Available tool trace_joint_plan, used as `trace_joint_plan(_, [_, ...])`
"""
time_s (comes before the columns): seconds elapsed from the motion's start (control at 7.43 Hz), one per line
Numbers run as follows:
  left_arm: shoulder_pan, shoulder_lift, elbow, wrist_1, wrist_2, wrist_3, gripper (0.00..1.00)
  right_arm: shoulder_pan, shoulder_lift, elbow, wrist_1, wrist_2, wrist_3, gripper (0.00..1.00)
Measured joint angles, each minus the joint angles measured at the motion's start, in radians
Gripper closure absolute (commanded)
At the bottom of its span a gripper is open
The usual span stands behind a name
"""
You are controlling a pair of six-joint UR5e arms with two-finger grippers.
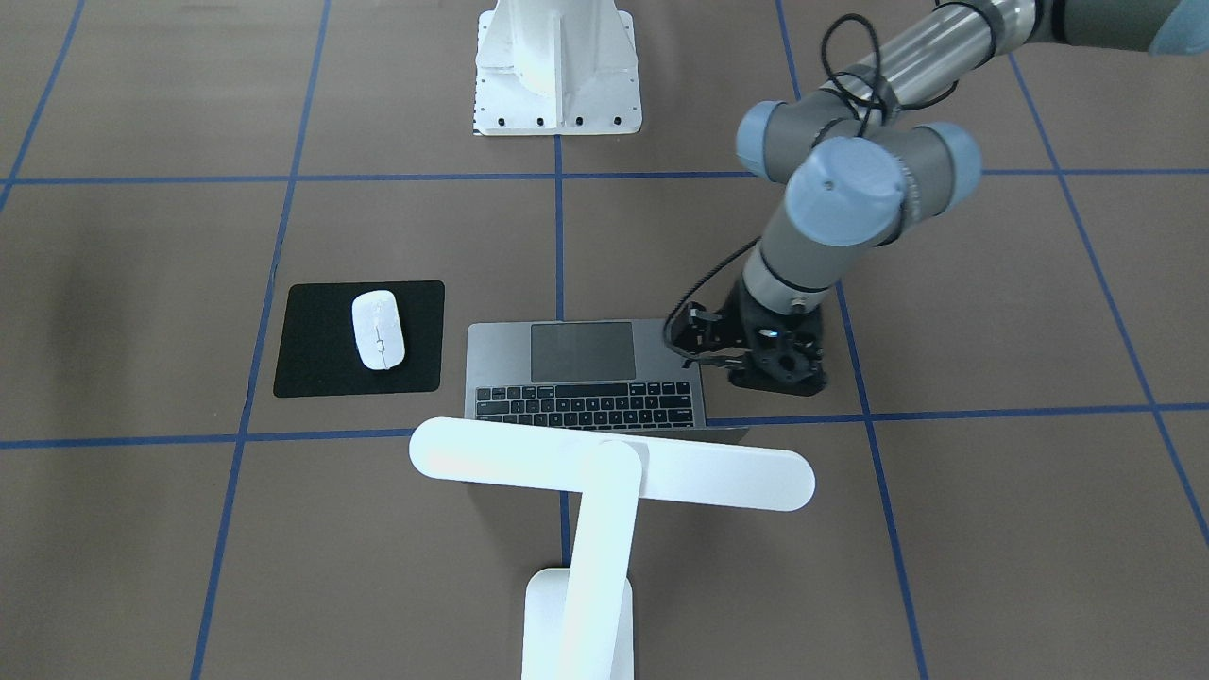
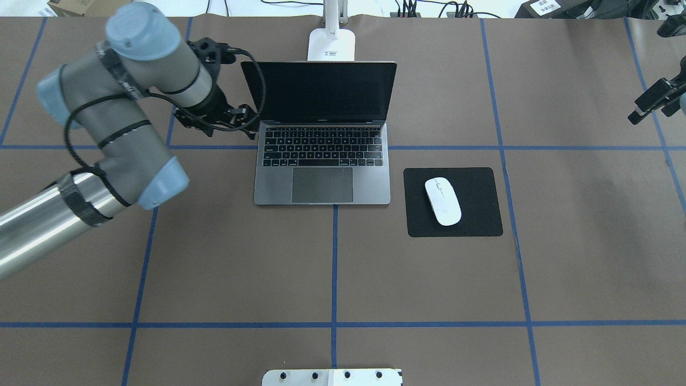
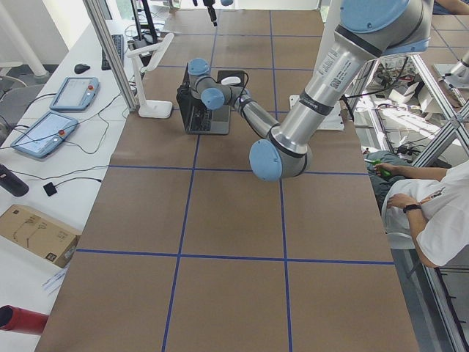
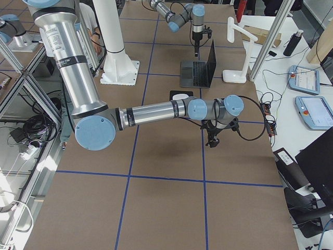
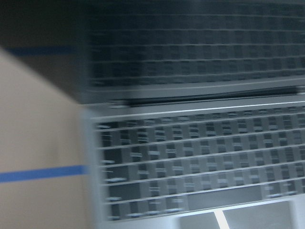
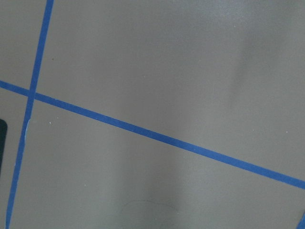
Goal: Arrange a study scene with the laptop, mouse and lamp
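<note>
Right now the laptop (image 2: 321, 161) is seen lying open on the table (image 2: 225, 257), its dark screen stood upright and its keyboard and trackpad turned towards the robot. The lamp (image 1: 614, 465) is placed behind the laptop, on the side away from the robot: its base is seen just beyond the top of the screen in the overhead view, and in the front-facing view the lid is hidden by its long bar head. The mouse (image 2: 442, 201) is laid on a black mat (image 2: 482, 220) just beside the laptop on the robot's right, with a narrow strip of table left between mat and laptop. The left gripper (image 2: 228, 120) is held low, just off the laptop's left edge near the hinge; its jaws are parted, but how far, and whether anything is touched, cannot be told, since only a blurred keyboard and screen are shown by its wrist camera. The right gripper (image 4: 210, 141) is held well apart from all three things, pointed down above bare table out past the mat; its jaws are open too, and no object is seen in it, only brown paper and blue tape (image 6: 157, 136) being shown by its wrist camera
</note>
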Motion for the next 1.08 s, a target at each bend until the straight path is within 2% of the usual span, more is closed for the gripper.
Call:
trace_joint_plan(0.4, [-0.198,0.299,-0.135,-0.001,-0.137,0.26,0.01,0.007,-0.013,0.011,0.011,-0.027,0.002,0.01])
trace_joint_plan(0.67, [-0.306,0.467,-0.219,0.003,-0.167,0.381,0.01,0.012,-0.034,0.019,0.029,-0.06,0.003,0.01])
trace_joint_plan(1.08, [-0.399,0.587,-0.23,0.034,-0.162,0.494,0.01,0.057,-0.131,0.023,0.116,-0.081,0.009,0.01])
